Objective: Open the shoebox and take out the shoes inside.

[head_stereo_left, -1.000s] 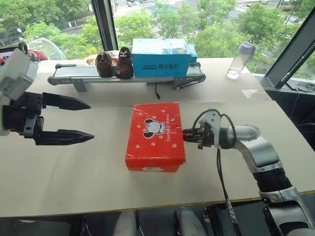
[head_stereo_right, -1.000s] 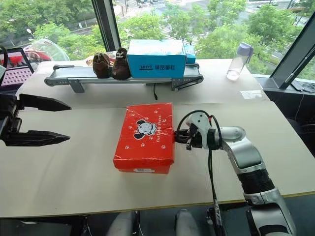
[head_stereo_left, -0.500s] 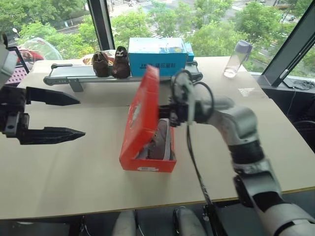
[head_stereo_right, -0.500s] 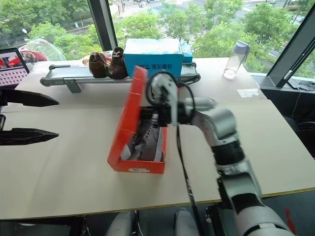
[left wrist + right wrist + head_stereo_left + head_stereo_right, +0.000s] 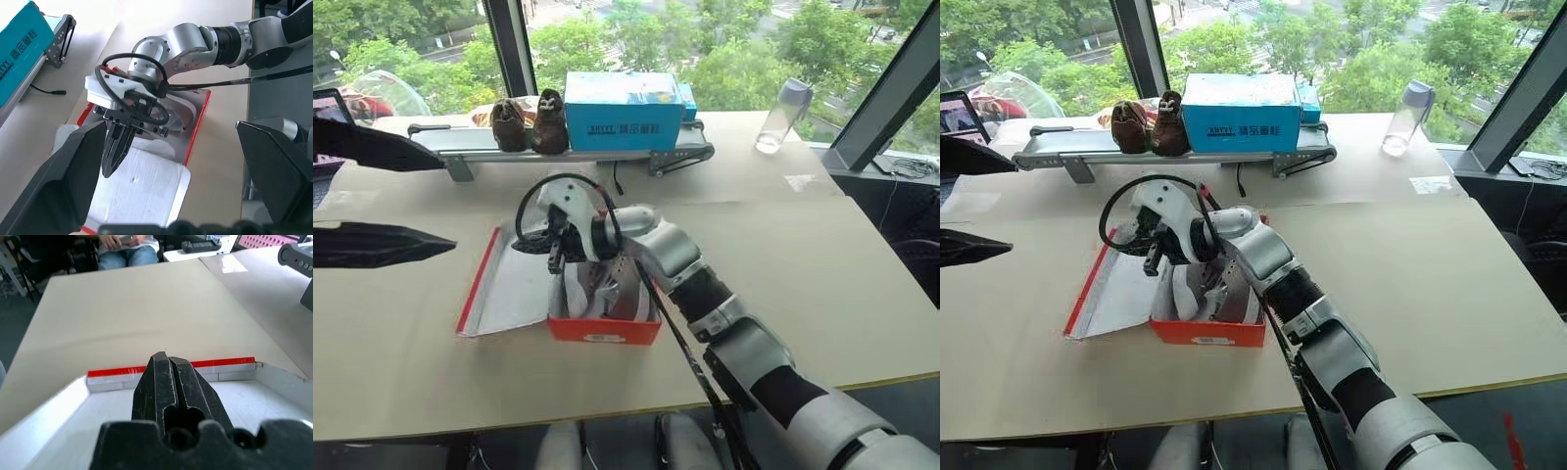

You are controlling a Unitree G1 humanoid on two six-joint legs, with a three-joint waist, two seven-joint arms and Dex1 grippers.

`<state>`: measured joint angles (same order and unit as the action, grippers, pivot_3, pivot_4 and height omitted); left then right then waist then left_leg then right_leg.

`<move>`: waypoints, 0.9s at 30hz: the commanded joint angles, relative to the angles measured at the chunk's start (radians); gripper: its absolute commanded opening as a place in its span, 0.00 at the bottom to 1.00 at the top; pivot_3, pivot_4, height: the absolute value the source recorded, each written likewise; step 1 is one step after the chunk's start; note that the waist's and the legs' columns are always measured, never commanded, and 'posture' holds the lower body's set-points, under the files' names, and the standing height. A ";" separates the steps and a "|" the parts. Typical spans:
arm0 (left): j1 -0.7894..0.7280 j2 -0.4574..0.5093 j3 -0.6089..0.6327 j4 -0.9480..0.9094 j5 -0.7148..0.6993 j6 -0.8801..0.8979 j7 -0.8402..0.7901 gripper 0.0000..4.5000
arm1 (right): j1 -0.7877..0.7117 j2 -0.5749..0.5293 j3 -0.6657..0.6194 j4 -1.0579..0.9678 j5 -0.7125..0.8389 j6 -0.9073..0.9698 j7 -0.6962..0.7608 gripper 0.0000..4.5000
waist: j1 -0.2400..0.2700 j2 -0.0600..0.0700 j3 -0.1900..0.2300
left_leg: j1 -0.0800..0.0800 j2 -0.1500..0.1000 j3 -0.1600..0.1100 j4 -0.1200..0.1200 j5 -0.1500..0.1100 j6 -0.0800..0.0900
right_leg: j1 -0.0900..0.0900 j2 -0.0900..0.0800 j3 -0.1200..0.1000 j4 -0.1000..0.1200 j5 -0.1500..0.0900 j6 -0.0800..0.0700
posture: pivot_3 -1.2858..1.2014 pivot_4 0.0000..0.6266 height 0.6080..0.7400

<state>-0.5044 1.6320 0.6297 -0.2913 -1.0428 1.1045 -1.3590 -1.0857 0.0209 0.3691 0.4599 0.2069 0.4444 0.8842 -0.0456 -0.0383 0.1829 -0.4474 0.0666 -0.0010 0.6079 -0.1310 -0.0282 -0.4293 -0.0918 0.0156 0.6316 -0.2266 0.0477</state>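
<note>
the box (image 5: 604, 328) is now lying open near the middle of the table (image 5: 822, 284): a second ago it was shut with its printed lid on top, half a second ago the lid (image 5: 509, 291) was standing upright, and now it is lying flat on the table on the box's left side, white inside facing up. the right gripper (image 5: 113, 155), which has been pushing the lid over, is hovering just above that lid with its fingers pressed together and gripping nothing; its wrist view is looking along the closed fingers at the white inside and red rim. the shoes (image 5: 607, 292) are sitting side by side inside the box, grey with white soles, partly hidden by the right arm reaching across them. the left gripper (image 5: 382, 201) is waiting spread wide and empty over the table's left edge, well apart from the box. opening looks done, so lifting the shoes out is what is remaining, and the right arm is probably needing to clear away first.
</note>
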 commanded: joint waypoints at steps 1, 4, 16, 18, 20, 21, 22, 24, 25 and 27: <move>0.025 -0.005 0.019 -0.003 0.045 -0.004 -0.025 1.00 | 0.002 -0.058 -0.078 -0.151 0.058 0.101 0.025 0.01 | 0.000 0.000 0.000 | 0.000 0.001 0.000 0.000 0.000 0.000 | -0.001 0.001 0.000 0.001 0.000 -0.001 | 0.52 0.24 1.00; 0.078 -0.046 -0.002 0.018 0.104 -0.053 -0.046 1.00 | 0.001 -0.180 -0.140 -0.299 0.131 0.256 0.073 0.01 | 0.008 0.002 0.001 | 0.000 0.002 0.000 0.000 0.002 -0.003 | -0.004 0.001 0.000 0.009 -0.001 -0.005 | 0.52 0.24 1.00; 0.104 -0.169 -0.207 0.127 0.245 -0.291 -0.063 1.00 | 0.125 -0.606 0.049 -0.569 0.002 0.256 0.229 0.01 | 0.002 0.001 0.001 | 0.001 0.004 0.003 -0.001 0.003 -0.005 | -0.010 0.003 0.001 0.016 -0.005 -0.011 | 0.52 0.24 1.00; 0.082 -0.184 -0.243 0.143 0.258 -0.314 -0.058 1.00 | 0.118 -0.623 0.077 -0.587 -0.008 0.198 0.286 0.01 | 0.003 0.001 0.001 | 0.000 0.004 0.003 0.000 0.003 -0.005 | -0.011 0.003 0.001 0.017 -0.005 -0.011 | 0.52 0.24 1.00; 0.064 -0.193 -0.267 0.151 0.265 -0.325 -0.056 1.00 | 0.107 -0.636 0.088 -0.595 -0.007 0.161 0.337 0.01 | 0.005 0.001 0.001 | -0.001 0.004 0.003 0.000 0.003 -0.005 | -0.011 0.003 0.001 0.016 -0.005 -0.010 | 0.52 0.24 1.00; 0.058 -0.197 -0.275 0.152 0.267 -0.326 -0.057 1.00 | 0.098 -0.639 0.088 -0.593 -0.005 0.155 0.353 0.01 | 0.006 0.001 0.001 | -0.001 0.004 0.003 0.001 0.003 -0.005 | -0.011 0.003 0.001 0.016 -0.005 -0.009 | 0.52 0.24 1.00; 0.056 -0.202 -0.280 0.149 0.269 -0.325 -0.056 1.00 | 0.085 -0.645 0.088 -0.586 -0.009 0.136 0.377 0.01 | 0.005 0.001 0.001 | -0.002 0.004 0.002 0.001 0.003 -0.005 | -0.011 0.003 0.001 0.016 -0.005 -0.009 | 0.52 0.24 1.00; 0.058 -0.212 -0.284 0.143 0.270 -0.322 -0.052 1.00 | 0.062 -0.655 0.091 -0.572 -0.015 0.102 0.422 0.01 | 0.006 0.001 0.001 | -0.002 0.004 0.003 0.002 0.003 -0.005 | -0.011 0.003 0.001 0.016 -0.004 -0.009 | 0.52 0.24 1.00; 0.061 -0.214 -0.281 0.139 0.267 -0.316 -0.052 1.00 | 0.052 -0.652 0.085 -0.561 -0.018 0.084 0.428 0.01 | 0.007 0.001 0.001 | -0.002 0.004 0.003 0.002 0.003 -0.005 | -0.010 0.003 0.001 0.016 -0.005 -0.009 | 0.52 0.24 1.00; 0.066 -0.217 -0.274 0.133 0.265 -0.309 -0.050 1.00 | 0.038 -0.638 0.069 -0.541 -0.017 0.073 0.425 0.01 | 0.008 0.001 0.001 | -0.002 0.004 0.002 0.002 0.003 -0.005 | -0.010 0.003 0.001 0.016 -0.005 -0.009 | 0.52 0.24 1.00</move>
<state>-0.4272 1.4099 0.3308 -0.1445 -0.7783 0.8010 -1.4129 -1.0207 -0.6216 0.4697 -0.0873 0.1955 0.5502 1.3027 -0.0379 -0.0373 0.1836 -0.4496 0.0705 0.0014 0.6101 -0.1276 -0.0333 -0.4397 -0.0890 0.0168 0.6477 -0.2312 0.0390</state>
